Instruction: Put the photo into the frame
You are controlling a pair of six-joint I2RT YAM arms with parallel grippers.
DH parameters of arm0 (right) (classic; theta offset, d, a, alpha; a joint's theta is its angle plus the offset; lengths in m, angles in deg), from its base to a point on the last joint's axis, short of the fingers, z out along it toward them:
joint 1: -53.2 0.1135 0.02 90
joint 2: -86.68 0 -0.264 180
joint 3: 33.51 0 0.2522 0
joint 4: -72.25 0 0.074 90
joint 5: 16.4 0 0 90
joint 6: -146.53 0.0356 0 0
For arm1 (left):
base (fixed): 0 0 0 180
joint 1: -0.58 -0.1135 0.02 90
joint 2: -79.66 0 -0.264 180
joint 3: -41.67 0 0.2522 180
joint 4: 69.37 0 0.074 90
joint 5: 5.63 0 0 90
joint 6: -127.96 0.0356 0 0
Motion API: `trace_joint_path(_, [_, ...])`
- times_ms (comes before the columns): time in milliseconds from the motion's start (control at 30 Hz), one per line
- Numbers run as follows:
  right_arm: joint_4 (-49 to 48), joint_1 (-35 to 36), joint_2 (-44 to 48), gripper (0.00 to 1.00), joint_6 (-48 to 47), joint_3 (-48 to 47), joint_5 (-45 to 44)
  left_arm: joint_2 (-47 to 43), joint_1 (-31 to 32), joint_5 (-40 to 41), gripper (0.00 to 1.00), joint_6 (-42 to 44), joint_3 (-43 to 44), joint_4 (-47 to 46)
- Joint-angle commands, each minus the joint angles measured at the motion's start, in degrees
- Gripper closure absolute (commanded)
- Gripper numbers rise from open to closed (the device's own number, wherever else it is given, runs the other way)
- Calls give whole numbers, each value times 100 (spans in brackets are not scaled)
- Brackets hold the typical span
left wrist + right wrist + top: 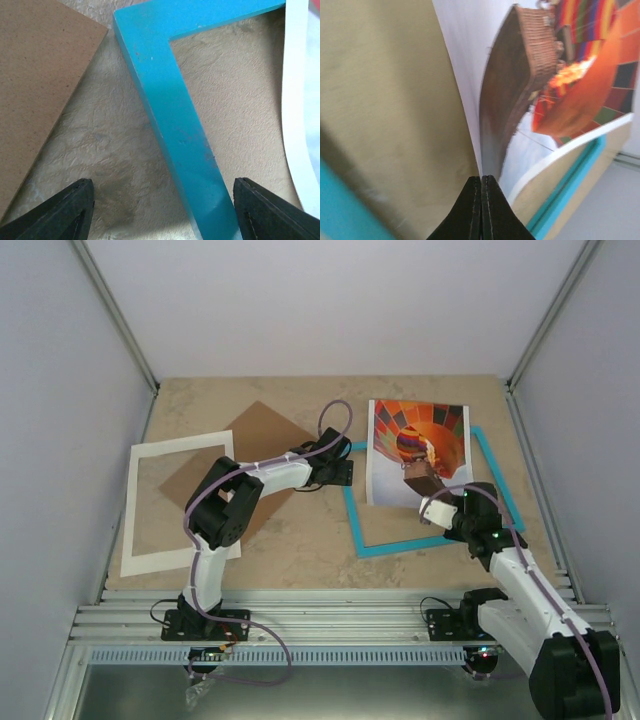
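Revealing what overhead hides, wrist views show right gripper (481,179) pinching the photo (560,75), left gripper (161,192) spread above the frame (162,95).

Bright, even light; right wrist view blurred.

2 white-black arms (275,475), purple cables (335,410), black fingers (55,215)

I could read no word, label, brand name or number in any of my three views (the photo (418,445) bore only its printed balloon picture, and the frame (175,125) showed me plain turquoise paint).
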Motion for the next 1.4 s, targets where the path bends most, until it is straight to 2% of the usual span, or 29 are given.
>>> trace_joint_path(0, [-1579, 53, -366, 100, 926, -354, 59, 50, 11, 99, 20, -80, -186, 105])
trace_joint_path(167, [-2236, 149, -1525, 99, 1722, -1089, 40, -499, -233, 88, 14, -228, -455, -232])
trace_joint_path(467, [-2018, 892, -3276, 100, 2914, -2768, 228, -1479, -668, 112, 9, 108, -897, -424])
trace_joint_path(567, [-1941, 1214, -3831, 100, 3203, -3279, 233, -1781, -749, -23, 6, 550, -1149, -492])
trace_joint_path(733, [-1556, 1536, -4847, 98, 3651, -4156, 508, -2336, -748, -553, 1, 1855, -1358, -133])
trace_joint_path(767, [-1410, 1583, -4981, 92, 3765, -4307, 635, -2561, -752, -686, 1, 2149, -1516, -160])
trace_joint_path(867, [-1067, 1636, -5241, 67, 4014, -4656, 1221, -3267, -754, -1139, 1, 2778, -1954, -212])
trace_joint_path(1000, [-480, 1584, -5363, 41, 4204, -5015, 2181, -3364, -702, -2353, 1, 3177, -1669, 419])
trace_joint_path(1067, [-148, 1414, -5281, 28, 4226, -5142, 2688, -3292, -400, -2750, 1, 3319, -1457, 606])
trace_joint_path(1100, [3, 1268, -5191, 23, 4256, -5178, 2918, -3259, -66, -2631, 1, 3508, -1354, 676])
trace_joint_path(1233, [561, 393, -4522, 4, 4200, -5073, 3705, -2857, 1220, -1699, 1, 4120, -1071, 662])
trace_joint_path(1367, [1181, -689, -3756, 2, 3940, -4806, 4199, -1869, 1718, -1715, 3, 4045, -535, 779])
